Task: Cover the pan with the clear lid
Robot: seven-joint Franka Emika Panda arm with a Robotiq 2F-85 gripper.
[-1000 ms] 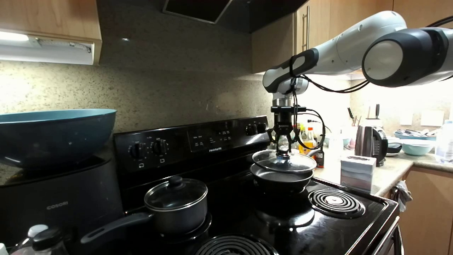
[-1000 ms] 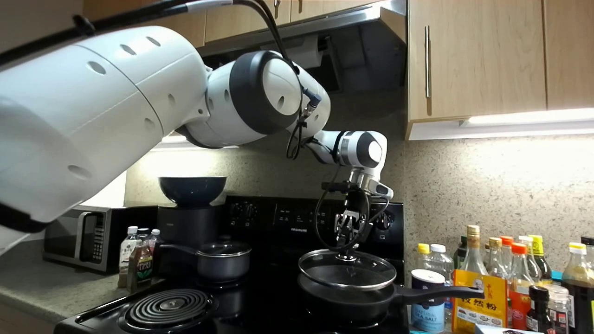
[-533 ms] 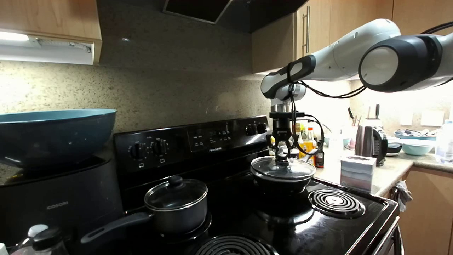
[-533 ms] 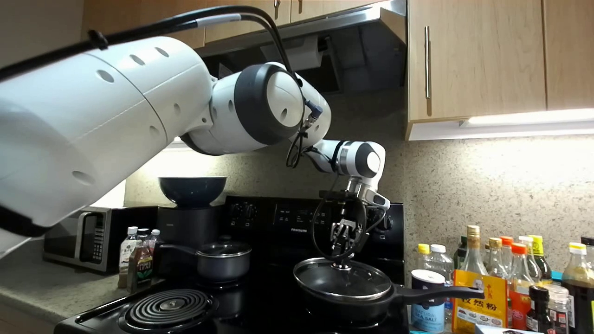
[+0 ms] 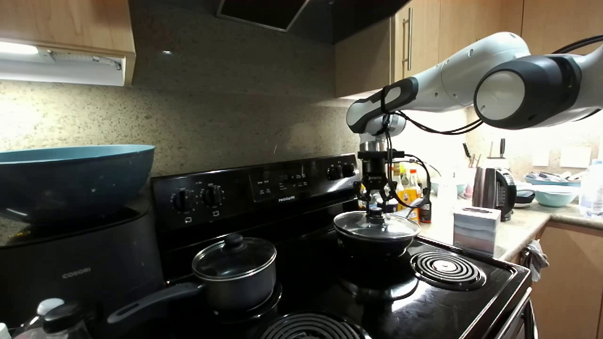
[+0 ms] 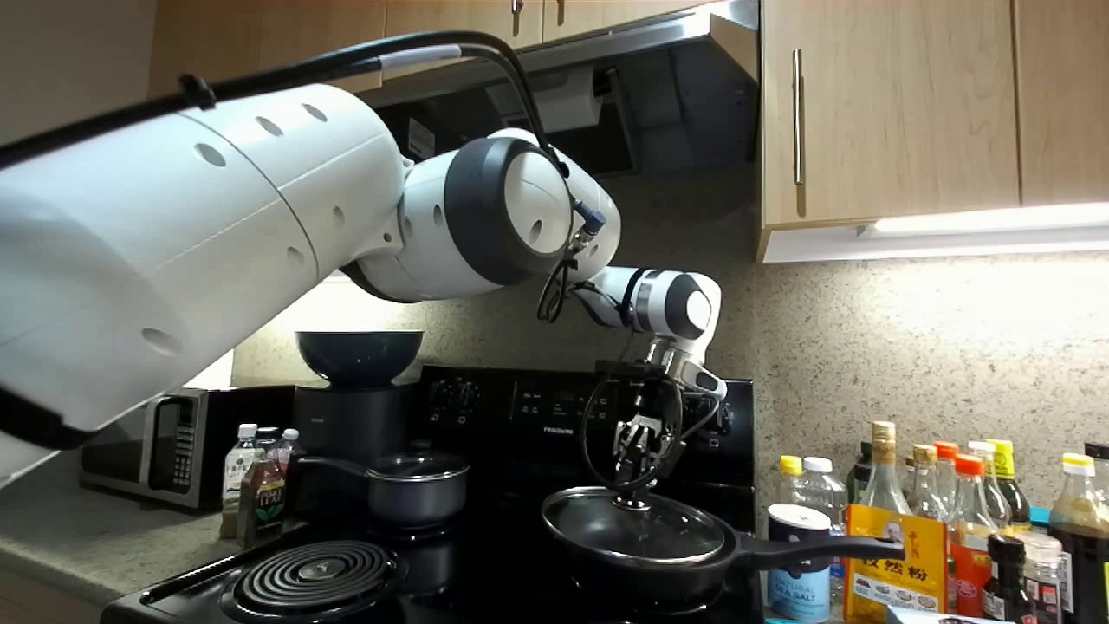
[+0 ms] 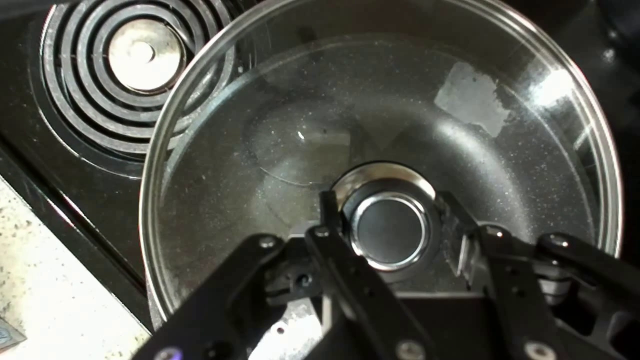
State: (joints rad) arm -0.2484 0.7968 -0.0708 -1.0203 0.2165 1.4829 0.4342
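Stove (image 5: 325, 278) from two angles, both exterior views (pan (image 6: 654, 582) shared), wrist view close, down onto the clear lid (image 7: 380, 135)

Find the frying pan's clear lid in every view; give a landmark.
In an exterior view: clear lid right of centre, lower half.
In an exterior view: clear lid low, just right of centre.
Wrist view: clear lid central, top cut off.
Shared landmark: gripper at its knob.

Clear lid (image 5: 379, 229) lies over pan (image 5: 374, 247); end effector (image 5: 376, 211) points down at the knob (image 5: 375, 213). Lidded grey saucepan (image 5: 241, 288) stands well apart on same surface (image 5: 438, 307).
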